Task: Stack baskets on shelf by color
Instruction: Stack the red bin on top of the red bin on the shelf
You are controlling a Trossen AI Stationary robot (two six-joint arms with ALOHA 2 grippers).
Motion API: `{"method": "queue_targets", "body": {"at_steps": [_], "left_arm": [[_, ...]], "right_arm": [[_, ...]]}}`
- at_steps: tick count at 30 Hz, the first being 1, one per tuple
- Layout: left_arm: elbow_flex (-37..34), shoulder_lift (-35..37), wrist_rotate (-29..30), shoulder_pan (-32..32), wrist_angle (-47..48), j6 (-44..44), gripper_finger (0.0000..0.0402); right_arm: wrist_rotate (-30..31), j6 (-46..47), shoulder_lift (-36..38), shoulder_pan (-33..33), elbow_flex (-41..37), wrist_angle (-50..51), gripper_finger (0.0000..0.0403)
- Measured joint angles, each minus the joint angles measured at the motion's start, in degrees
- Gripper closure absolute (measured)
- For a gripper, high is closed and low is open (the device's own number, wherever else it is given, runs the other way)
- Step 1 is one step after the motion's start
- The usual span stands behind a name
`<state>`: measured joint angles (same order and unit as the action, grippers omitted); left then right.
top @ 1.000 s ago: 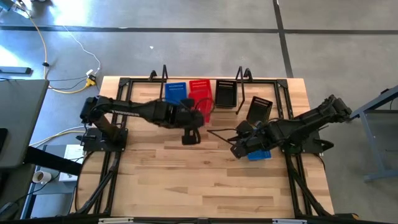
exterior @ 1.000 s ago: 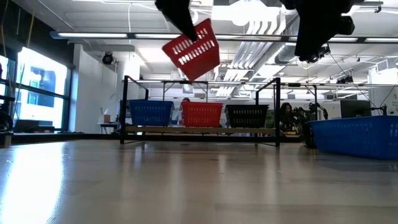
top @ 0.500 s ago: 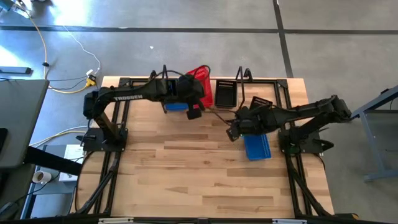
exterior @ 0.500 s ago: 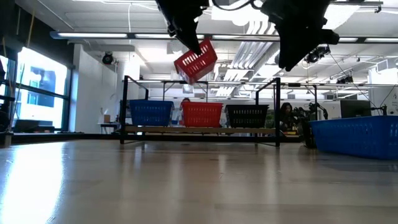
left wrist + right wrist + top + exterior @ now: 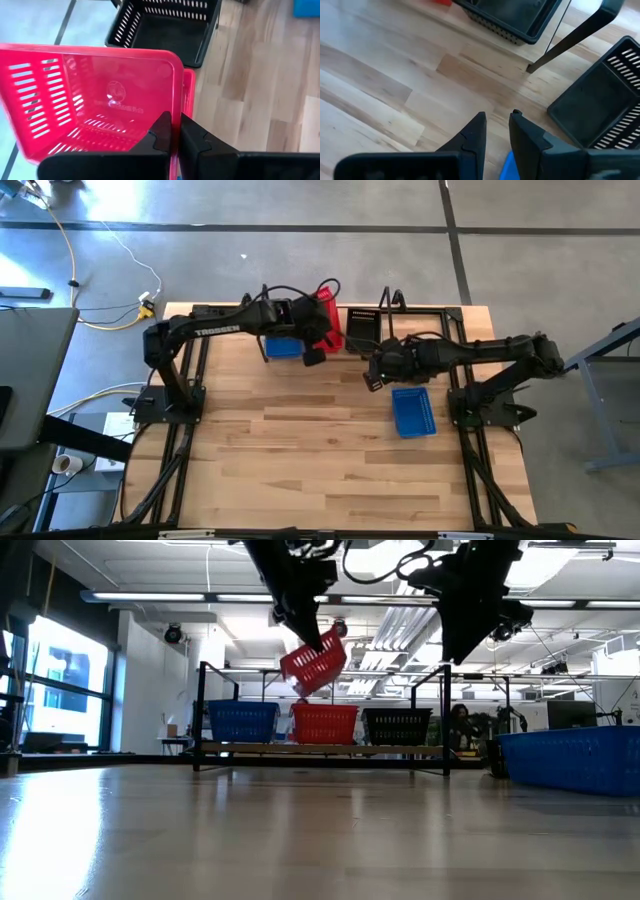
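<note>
The left end effector (image 5: 175, 131) is pinching the rim of a red perforated plastic basket (image 5: 315, 659), tilting it above the narrow light-wood shelf (image 5: 320, 748) and the red basket there, while the right end effector (image 5: 496, 131) is hovering slightly spread, empty, over the tabletop (image 5: 300, 440).

Open tabletop (image 5: 300, 440) in front; shelf (image 5: 320, 748) baskets crowd the far edge.
</note>
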<state>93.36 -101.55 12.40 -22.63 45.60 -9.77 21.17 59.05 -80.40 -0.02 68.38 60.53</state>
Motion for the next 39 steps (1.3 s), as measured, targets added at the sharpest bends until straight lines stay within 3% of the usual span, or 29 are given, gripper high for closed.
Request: {"method": "queue_targets", "body": {"at_steps": [39], "left_arm": [[-0.1,-5.1,-0.5,-1.0,0.9,-2.4,0.0401]], "right_arm": [[-0.1,-0.6,0.0,-1.9,0.0,-0.1,0.0331]]}}
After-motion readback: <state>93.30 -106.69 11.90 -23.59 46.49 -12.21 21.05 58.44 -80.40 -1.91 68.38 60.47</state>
